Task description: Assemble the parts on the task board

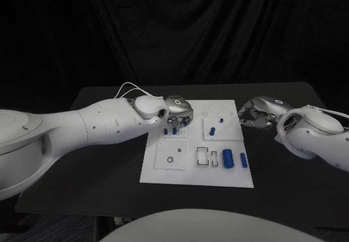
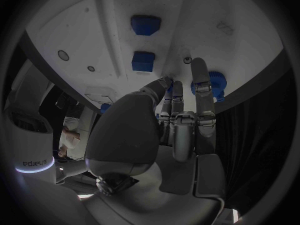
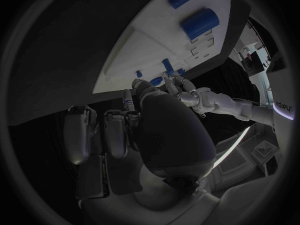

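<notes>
The white task board (image 1: 164, 169) lies in the middle of the black table. My left hand (image 1: 177, 112) hangs over its far left corner, fingers pointing down at two small blue pegs (image 1: 170, 131). In the left wrist view its thumb and fingers (image 2: 199, 80) close round a small blue part (image 2: 169, 91), beside a round blue piece (image 2: 219, 79) and two blue blocks (image 2: 144, 61). My right hand (image 1: 256, 117) hovers just off the board's far right edge, its fingers (image 3: 80, 135) curled in with nothing in them. Further blue parts (image 1: 212, 131) lie mid-board, and a thick blue cylinder (image 1: 227, 158) lies near the right.
A thinner blue rod (image 1: 243, 160) lies beside the thick cylinder. White slotted pieces (image 1: 207, 157) sit near the board's middle. Bare black table (image 1: 87, 186) runs round the board on all sides, with a dark curtain behind.
</notes>
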{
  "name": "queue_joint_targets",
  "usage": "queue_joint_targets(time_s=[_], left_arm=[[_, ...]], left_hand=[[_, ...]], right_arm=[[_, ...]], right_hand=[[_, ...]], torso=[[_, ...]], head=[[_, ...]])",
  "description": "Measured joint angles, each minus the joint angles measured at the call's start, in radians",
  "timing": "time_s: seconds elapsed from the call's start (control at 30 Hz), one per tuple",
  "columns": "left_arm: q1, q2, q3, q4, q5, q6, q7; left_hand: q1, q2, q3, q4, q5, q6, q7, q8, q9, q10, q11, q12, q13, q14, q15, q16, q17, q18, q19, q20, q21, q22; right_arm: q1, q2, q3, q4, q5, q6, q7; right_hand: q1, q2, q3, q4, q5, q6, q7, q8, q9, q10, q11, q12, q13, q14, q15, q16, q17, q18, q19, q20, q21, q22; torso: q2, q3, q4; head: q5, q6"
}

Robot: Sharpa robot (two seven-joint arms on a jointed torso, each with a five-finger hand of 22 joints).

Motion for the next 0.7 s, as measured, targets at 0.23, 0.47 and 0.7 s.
queue_joint_targets(time_s=[0.23,0.47,0.7], left_arm=[[0.024,-0.038,0.004,0.044,0.000,-0.031,-0.004],[0.043,-0.087,0.005,0.088,0.000,-0.041,-0.016],[0.047,-0.125,0.003,0.104,0.000,-0.039,-0.029]], left_hand=[[0.000,0.000,0.000,0.000,0.010,0.000,0.000,0.000,0.000,0.000,0.000,-0.016,-0.010,0.000,0.000,0.000,0.000,0.000,0.000,0.000,0.008,0.000],[0.000,0.000,0.003,-0.003,0.010,0.000,0.000,0.000,0.000,0.006,0.002,-0.020,-0.015,0.000,0.000,0.000,0.000,0.000,0.000,0.000,0.008,0.000],[0.000,0.000,0.003,-0.003,0.014,0.000,0.000,-0.001,0.000,0.006,0.002,-0.032,-0.021,0.000,0.000,0.000,0.000,0.000,0.000,0.000,0.008,0.000]], right_arm=[[0.000,-0.002,0.000,-0.001,0.000,0.000,0.000],[0.000,-0.002,0.000,-0.003,0.000,0.000,0.000],[0.000,-0.004,0.000,-0.004,0.000,0.001,0.000]], right_hand=[[0.000,0.000,0.000,0.000,0.000,0.000,0.000,0.000,0.000,0.000,0.000,0.000,0.000,0.000,0.000,0.000,0.000,0.000,0.000,0.000,0.000,0.000],[0.000,0.000,0.000,0.000,0.000,0.000,0.000,0.000,0.000,0.000,0.000,0.000,0.000,0.000,0.000,0.000,0.000,0.000,0.000,0.000,0.000,0.000],[0.000,0.000,0.000,0.000,0.000,0.000,0.000,0.000,0.000,0.000,0.000,0.000,0.000,0.000,0.000,0.000,0.000,0.000,0.000,0.000,0.000,0.001]], torso=[[-0.001,0.0000,0.0001],[-0.002,0.0002,0.0016],[-0.003,0.0005,0.0016]], head=[[-0.002,0.000],[-0.004,0.000],[-0.004,0.000]])
